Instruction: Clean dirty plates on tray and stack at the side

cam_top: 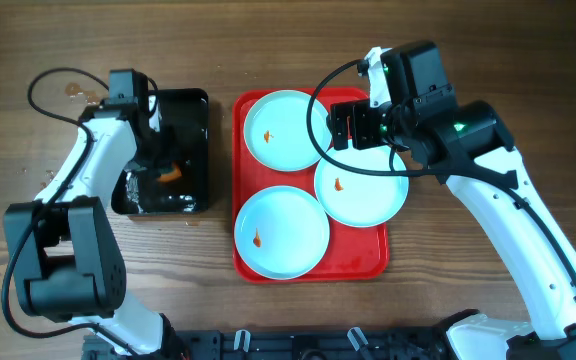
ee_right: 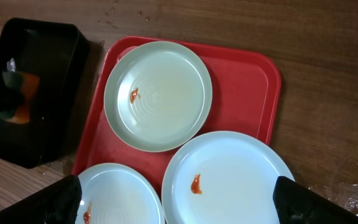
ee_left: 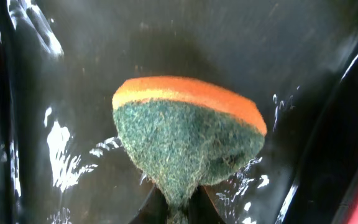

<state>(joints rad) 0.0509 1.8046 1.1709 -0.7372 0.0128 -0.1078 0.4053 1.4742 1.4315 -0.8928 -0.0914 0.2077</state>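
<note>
Overhead: three stained plates (cam_top: 281,128) lie on the tray (cam_top: 368,245), none stacked yet. Left tool (ee_left: 179,210) is clenched on the sponge (ee_left: 188,134) in the wet black tray (cam_top: 193,110); right tool (cam_top: 353,125) hangs released over the plates. Best, I judge: lift the sponge clear, let it drip, then press flat on each stain while the right tool steadies the rim.

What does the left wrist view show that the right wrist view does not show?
Only the left wrist view: the left gripper pinching the sponge, its green fibres close up. Only the right wrist view: three stained plates on the red tray, and the wooden table. Both: the sponge and the wet black tray.
</note>
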